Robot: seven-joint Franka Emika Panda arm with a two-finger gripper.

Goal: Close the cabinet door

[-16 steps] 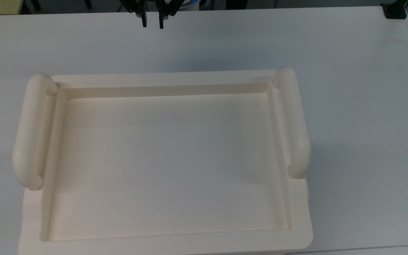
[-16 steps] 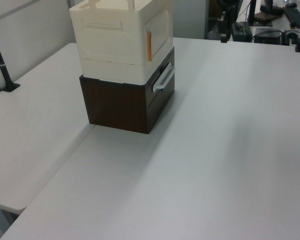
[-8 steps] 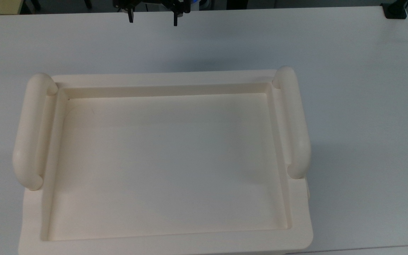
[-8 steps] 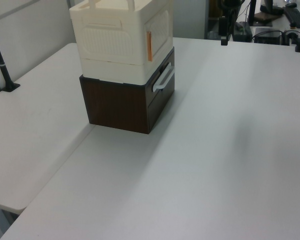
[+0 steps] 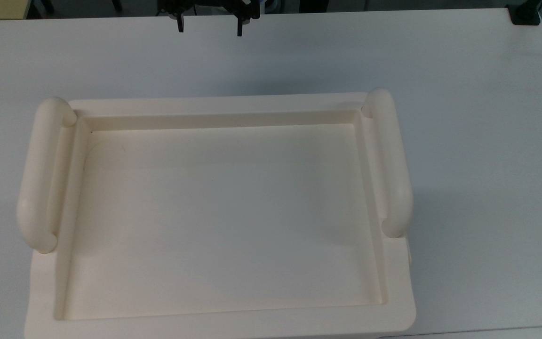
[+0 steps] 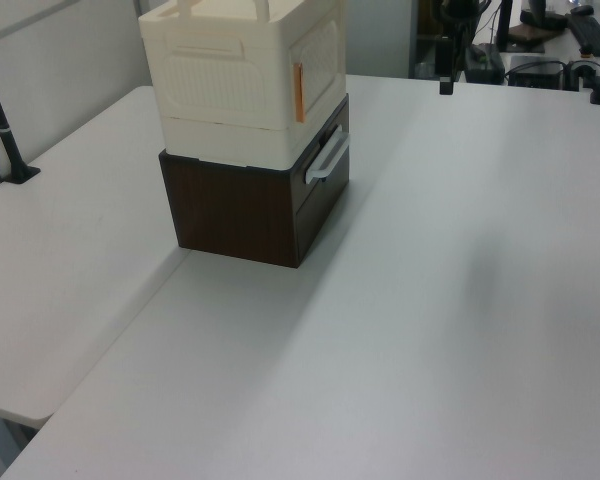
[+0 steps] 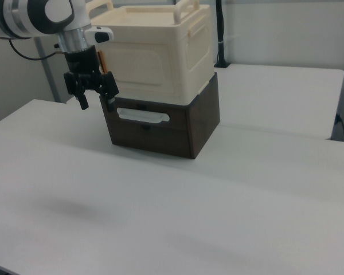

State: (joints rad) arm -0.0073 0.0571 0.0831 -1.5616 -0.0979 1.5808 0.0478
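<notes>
The cream cabinet (image 6: 235, 75) stands on a dark brown drawer box. From above, its recessed tray top (image 5: 224, 212) lies between two rounded handles. The cabinet door (image 7: 140, 69) is the panelled front face, and an orange mark (image 6: 298, 92) runs down its edge. It looks flush with the cabinet body. My gripper (image 7: 97, 102) hangs just in front of the door's edge at the right view's left, open with nothing between its fingers. In the top view the gripper (image 5: 210, 28) is beyond the cabinet's far edge, jaws wide apart. One finger (image 6: 446, 85) shows in the left view.
The dark brown drawer box (image 7: 160, 129) under the cabinet has a pale bar handle (image 7: 142, 117) facing my gripper. The white table (image 6: 460, 300) spreads wide in front of it. A black clamp post (image 6: 5, 130) stands at the left view's left.
The fingers have spread from partly open to wide apart. The gripper has since drifted slightly to the top view's right.
</notes>
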